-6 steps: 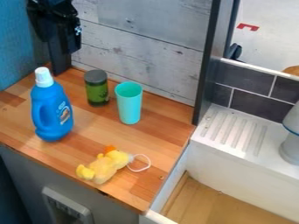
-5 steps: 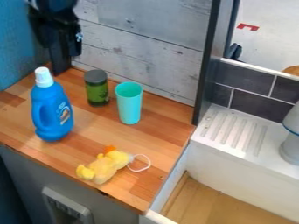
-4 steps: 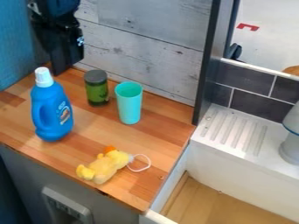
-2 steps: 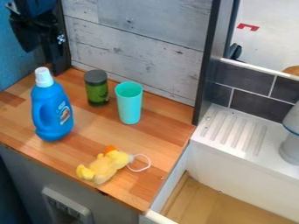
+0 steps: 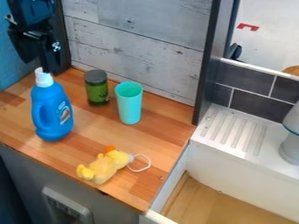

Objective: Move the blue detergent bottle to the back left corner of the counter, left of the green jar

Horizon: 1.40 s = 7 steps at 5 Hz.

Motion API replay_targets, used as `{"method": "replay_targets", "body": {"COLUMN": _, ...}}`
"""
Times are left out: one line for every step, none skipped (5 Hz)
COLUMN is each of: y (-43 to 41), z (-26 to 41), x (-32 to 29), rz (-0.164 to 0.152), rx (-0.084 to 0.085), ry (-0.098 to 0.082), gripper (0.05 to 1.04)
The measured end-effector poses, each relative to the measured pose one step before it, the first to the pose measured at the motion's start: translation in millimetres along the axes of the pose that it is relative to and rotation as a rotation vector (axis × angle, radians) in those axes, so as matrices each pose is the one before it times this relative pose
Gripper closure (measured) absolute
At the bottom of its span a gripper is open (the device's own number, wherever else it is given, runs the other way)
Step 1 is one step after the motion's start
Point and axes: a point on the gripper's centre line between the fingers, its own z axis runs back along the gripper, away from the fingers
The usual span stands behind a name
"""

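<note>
Gripper (image 5: 36, 62) hangs at the upper left, jaws parted, beside the white cap (image 5: 43, 79) of the blue bottle (image 5: 52, 113); contact is unclear. The bottle stands upright toward the worktop's (image 5: 96, 131) left end. Green jar (image 5: 97, 92) and turquoise cup (image 5: 129, 105) stand by its back edge, yellow plush duck (image 5: 104, 167) lies near its front edge.

Print stands on the label (image 5: 64, 113) of the upright blue plastic bottle with a white cap (image 5: 51, 111), below the pincer (image 5: 36, 64); too small to read.
</note>
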Motion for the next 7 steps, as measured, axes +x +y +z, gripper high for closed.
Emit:
{"method": "replay_targets", "body": {"y": -1.33, "z": -4.31, "x": -3.02, "rz": -0.0004, "rx": -0.0048, "ry": 0.0097, "gripper": 0.075}}
{"method": "replay_targets", "body": {"y": 7.20, "z": -3.72, "x": -6.26, "rz": 0.0474, "rx": 0.0568, "ry": 0.0345, "gripper": 0.075}}
{"method": "replay_targets", "body": {"y": 4.81, "z": -8.21, "x": -2.73, "rz": 0.0705, "rx": 0.0964, "ry": 0.0839, "gripper": 0.075}}
{"method": "replay_targets", "body": {"y": -2.38, "z": -6.04, "x": 1.07, "rz": -0.0042, "rx": -0.0043, "ry": 0.0220, "gripper": 0.075}}
{"method": "replay_targets", "body": {"y": -6.45, "z": -4.67, "x": 1.33, "rz": -0.0342, "rx": -0.0467, "ry": 0.0043, "gripper": 0.110}}
{"method": "replay_targets", "body": {"y": -4.72, "z": 0.10, "x": 2.84, "rz": -0.0242, "rx": -0.0296, "ry": -0.0183, "gripper": 0.361}}
{"method": "replay_targets", "body": {"y": -0.52, "z": -0.01, "x": 2.71, "rz": 0.0146, "rx": -0.0352, "ry": -0.0344, "gripper": 0.579}}
